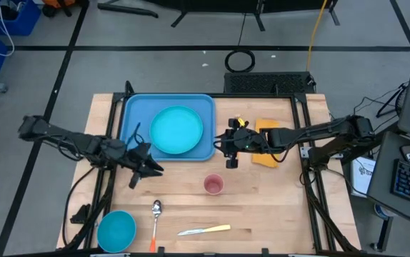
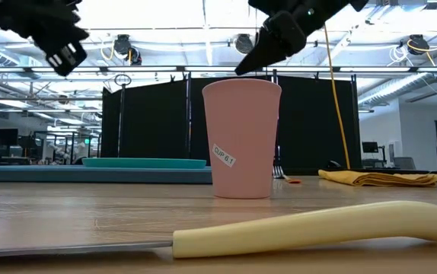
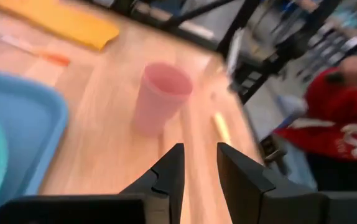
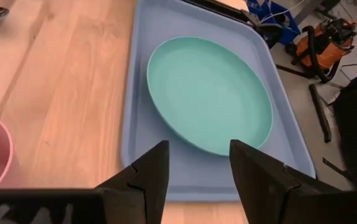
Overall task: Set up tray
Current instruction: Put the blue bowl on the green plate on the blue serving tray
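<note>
The light-blue tray [image 1: 135, 114] lies flat at the table's far left, and a round teal plate [image 1: 176, 130] rests on it. In the right wrist view the plate [image 4: 209, 93] fills most of the tray [image 4: 135, 124]. My right gripper [image 1: 221, 140] hovers open just off the tray's right edge, pointing at the plate, its fingers [image 4: 153, 168] bare. My left gripper [image 1: 153, 170] hangs open above the bare wood near the tray's front edge. It points toward an upright pink cup [image 3: 160, 99], with nothing between its fingers [image 3: 172, 168].
The pink cup [image 1: 213, 185] stands mid-table. A spoon [image 1: 156, 213], a yellow-handled knife [image 1: 205, 230] and a teal bowl [image 1: 116, 230] lie near the front edge. A folded yellow napkin [image 1: 267, 135] lies under the right arm, with an orange-handled utensil [image 3: 41, 55] beside it.
</note>
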### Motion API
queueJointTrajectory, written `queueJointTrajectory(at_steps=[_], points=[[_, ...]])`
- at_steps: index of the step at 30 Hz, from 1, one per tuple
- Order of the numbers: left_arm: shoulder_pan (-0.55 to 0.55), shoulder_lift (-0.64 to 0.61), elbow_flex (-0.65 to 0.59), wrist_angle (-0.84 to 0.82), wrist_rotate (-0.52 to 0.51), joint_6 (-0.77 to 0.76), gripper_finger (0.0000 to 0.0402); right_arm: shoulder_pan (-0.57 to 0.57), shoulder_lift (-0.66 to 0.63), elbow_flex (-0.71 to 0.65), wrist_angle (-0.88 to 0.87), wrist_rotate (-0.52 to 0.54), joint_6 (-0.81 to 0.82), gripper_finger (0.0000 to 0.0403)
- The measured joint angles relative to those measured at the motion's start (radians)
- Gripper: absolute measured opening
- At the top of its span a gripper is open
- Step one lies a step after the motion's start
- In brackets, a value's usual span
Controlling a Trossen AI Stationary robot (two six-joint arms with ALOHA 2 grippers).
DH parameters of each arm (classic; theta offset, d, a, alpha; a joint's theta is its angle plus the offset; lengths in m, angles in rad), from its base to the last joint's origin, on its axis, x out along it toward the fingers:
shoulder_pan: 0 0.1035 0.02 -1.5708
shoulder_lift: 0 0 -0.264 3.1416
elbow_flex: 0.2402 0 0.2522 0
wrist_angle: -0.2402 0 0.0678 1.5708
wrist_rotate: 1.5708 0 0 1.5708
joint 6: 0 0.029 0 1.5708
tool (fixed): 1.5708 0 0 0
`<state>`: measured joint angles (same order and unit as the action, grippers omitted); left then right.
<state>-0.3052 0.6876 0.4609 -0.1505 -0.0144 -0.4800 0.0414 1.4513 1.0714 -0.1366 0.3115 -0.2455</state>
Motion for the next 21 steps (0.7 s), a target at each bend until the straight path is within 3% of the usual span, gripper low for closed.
queueJointTrajectory(at_steps=[6,11,15,21], points=[[-0.152,0.083,0.156,-0.278,-0.198,-0.054,0.0097,0.0,0.0,-0.021,0.006,0.0,0.024,0.0157],[-0.28,0.184,0.289,-0.397,-0.266,-0.057,0.0097,0.0,0.0,-0.029,0.005,0.0,0.042,0.0157],[-0.363,0.275,0.342,-0.511,-0.264,-0.131,0.0097,0.0,0.0,-0.029,0.006,0.0,0.054,0.0157],[-0.458,0.388,0.349,-0.56,-0.159,-0.236,0.0097,0.0,0.0,-0.029,0.006,0.0,0.075,0.0156]])
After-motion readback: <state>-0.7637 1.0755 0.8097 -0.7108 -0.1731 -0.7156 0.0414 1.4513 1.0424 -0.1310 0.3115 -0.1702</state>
